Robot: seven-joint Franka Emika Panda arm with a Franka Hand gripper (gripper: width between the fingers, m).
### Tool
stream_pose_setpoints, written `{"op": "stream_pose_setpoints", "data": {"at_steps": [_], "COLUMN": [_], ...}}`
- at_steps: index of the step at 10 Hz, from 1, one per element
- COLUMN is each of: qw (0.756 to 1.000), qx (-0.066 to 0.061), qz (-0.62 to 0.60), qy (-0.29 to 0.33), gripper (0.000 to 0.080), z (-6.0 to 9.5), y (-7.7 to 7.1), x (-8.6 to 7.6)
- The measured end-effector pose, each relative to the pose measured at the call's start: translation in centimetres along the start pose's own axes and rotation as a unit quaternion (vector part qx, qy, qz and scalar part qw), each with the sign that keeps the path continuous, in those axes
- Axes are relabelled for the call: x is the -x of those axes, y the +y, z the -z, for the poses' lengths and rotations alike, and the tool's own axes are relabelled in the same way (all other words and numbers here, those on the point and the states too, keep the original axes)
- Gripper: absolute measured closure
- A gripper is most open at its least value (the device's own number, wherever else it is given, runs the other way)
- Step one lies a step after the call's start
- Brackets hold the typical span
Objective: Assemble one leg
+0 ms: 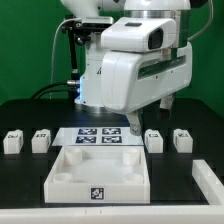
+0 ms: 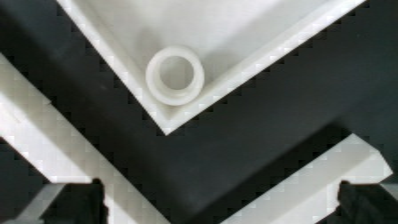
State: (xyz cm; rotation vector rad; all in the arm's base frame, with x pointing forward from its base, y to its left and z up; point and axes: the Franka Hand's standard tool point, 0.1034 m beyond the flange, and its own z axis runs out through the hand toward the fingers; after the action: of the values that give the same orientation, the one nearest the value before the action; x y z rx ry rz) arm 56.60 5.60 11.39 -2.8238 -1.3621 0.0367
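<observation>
Four small white legs stand in a row on the black table: two on the exterior view's left (image 1: 12, 141) (image 1: 41, 140) and two on its right (image 1: 154, 140) (image 1: 182, 139). Each carries a black-and-white tag. None shows in the wrist view. My gripper (image 2: 214, 212) is open and empty, with its fingers (image 2: 68, 205) spread wide above the dark table. It hangs just off a corner of the white square tray (image 2: 267, 60), near a round corner socket (image 2: 175, 75). In the exterior view both fingers show below the arm's white body.
The white tray (image 1: 62, 180) lies at the front middle with a tag on its front wall. The marker board (image 1: 100, 135) lies behind it, between the leg pairs. Another white part (image 1: 210, 182) sits at the exterior view's right front edge.
</observation>
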Motion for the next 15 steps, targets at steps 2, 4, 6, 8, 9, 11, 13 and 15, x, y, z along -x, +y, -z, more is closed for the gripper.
{"op": "stream_pose_setpoints", "data": {"at_steps": [2,4,6,8,9,11,13,15], "qw": [1.000,1.000,0.990,0.960,0.942,0.931,0.936,0.939], "qx": [0.000,0.000,-0.004,-0.001,0.000,-0.010,-0.019,-0.027], "qz": [0.000,0.012,0.143,0.280,0.335,0.364,0.351,0.342], "qy": [0.000,0.000,-0.006,-0.002,0.002,0.006,0.008,0.008], "gripper": [0.0150,0.0150,0.0150,0.0150,0.0150,0.0150,0.0150,0.0150], "z": [0.0,-0.1,-0.9,-2.7,-4.4,-7.3,-9.3,-10.2], "y": [0.0,-0.1,-3.1,-5.6,-6.5,-6.7,-6.7,-6.3], "x": [0.0,0.1,3.0,6.9,9.4,12.4,13.5,14.1]}}
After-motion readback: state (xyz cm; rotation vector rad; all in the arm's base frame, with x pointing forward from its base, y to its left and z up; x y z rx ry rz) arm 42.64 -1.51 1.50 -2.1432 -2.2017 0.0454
